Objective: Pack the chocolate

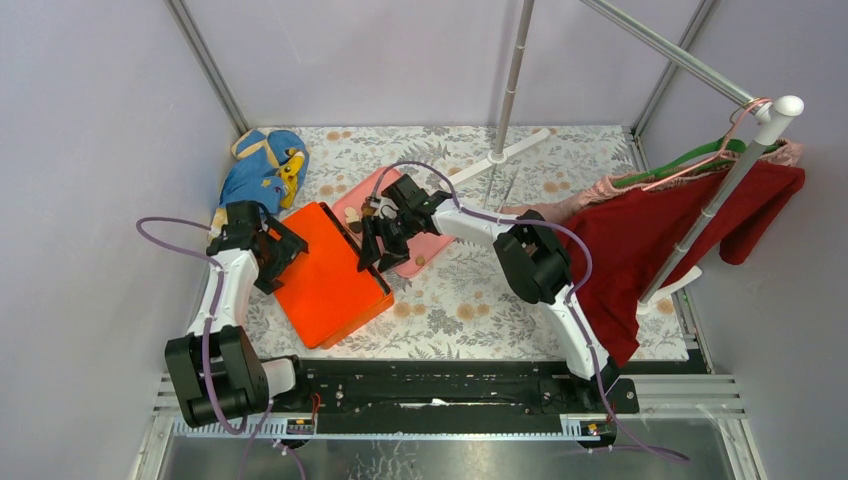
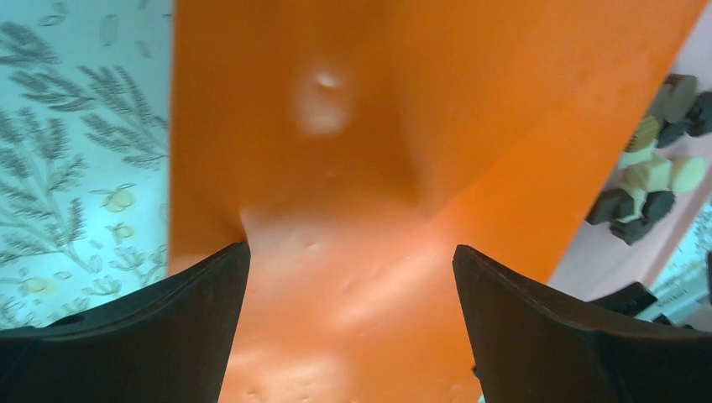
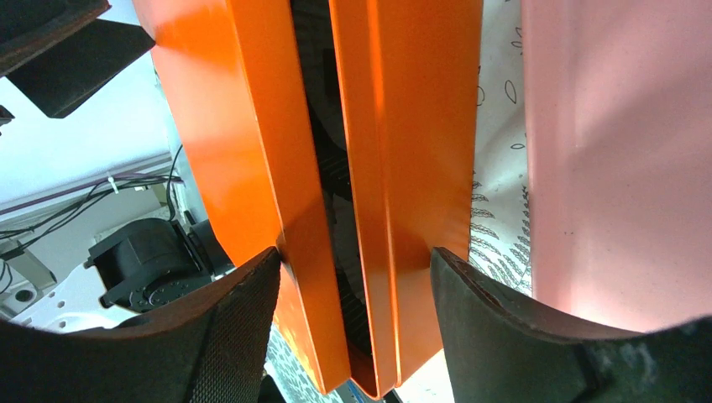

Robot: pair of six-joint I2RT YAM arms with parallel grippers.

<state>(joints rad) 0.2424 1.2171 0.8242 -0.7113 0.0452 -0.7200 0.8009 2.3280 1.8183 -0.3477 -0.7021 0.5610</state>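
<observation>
Our right gripper (image 3: 354, 256) reaches leftward, straddling the orange box's edge; our left gripper (image 2: 351, 252) hangs wide open over it, with the chocolate (image 2: 651, 172) off to its right.

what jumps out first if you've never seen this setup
The bright orange box left of centre, with the right gripper straddling its right edge and the open left gripper at its left edge. Next, the red garment hanging on the right, and the small chocolates clustered on the pink tray beside the box.
</observation>
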